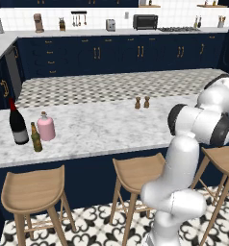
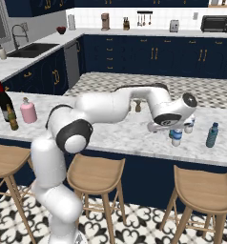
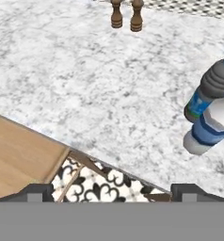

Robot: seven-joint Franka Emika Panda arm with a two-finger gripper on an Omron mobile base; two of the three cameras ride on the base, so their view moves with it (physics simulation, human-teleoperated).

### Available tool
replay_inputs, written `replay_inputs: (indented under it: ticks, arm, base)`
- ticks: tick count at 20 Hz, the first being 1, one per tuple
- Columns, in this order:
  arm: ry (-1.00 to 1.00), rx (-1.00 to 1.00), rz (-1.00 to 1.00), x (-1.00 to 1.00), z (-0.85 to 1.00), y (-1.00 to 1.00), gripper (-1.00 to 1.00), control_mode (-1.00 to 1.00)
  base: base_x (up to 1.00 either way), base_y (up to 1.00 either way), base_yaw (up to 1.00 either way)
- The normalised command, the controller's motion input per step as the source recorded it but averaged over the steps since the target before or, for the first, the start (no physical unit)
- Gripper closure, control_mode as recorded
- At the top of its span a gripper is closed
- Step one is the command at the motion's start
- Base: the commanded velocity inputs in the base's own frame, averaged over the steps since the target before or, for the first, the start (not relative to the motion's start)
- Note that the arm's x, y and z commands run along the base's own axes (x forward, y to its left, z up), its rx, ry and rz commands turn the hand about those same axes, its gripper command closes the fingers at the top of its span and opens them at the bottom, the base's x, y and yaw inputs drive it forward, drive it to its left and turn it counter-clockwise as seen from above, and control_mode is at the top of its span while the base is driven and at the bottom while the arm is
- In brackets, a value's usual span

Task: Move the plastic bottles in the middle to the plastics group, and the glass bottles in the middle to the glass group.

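Jaws spread wide and empty, hovering beside dark-topped blue bottle (image 3: 210, 92) and clear bottle (image 3: 212, 126) on counter (image 3: 85, 84)

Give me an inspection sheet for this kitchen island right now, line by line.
Surface: marble island counter, things standing at both ends.
Job's things: pink bottle upright beside the wine bottle and beer bottle; dark-topped bottle upright next to the white-labelled water bottle; teal bottle a little apart.
Clutter: two brown shakers mid-counter.
Tool: tool open, holding nothing, over the counter's front edge.
Cables: nothing seen.
Surroundings: wooden stools in front; back counter with toaster oven.
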Motion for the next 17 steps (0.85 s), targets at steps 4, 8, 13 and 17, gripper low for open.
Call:
replay_inputs:
  ticks: [4,8,13,17]
  arm:
    - [0.00,-0.11,0.00,-0.65,0.00,0.99,-1.00,-1.00]
    - [0.00,-0.11,0.00,-0.61,0.05,0.98,-1.00,-1.00]
    - [0.00,-0.12,0.00,-0.43,0.42,0.87,-1.00,-1.00]
    - [0.00,-0.11,0.00,-0.33,0.99,0.52,-1.00,-1.00]
  base:
    - [0.00,0.00,0.00]
    - [0.00,0.00,0.00]
    - [0.00,0.00,0.00]
    - [0.00,0.00,0.00]
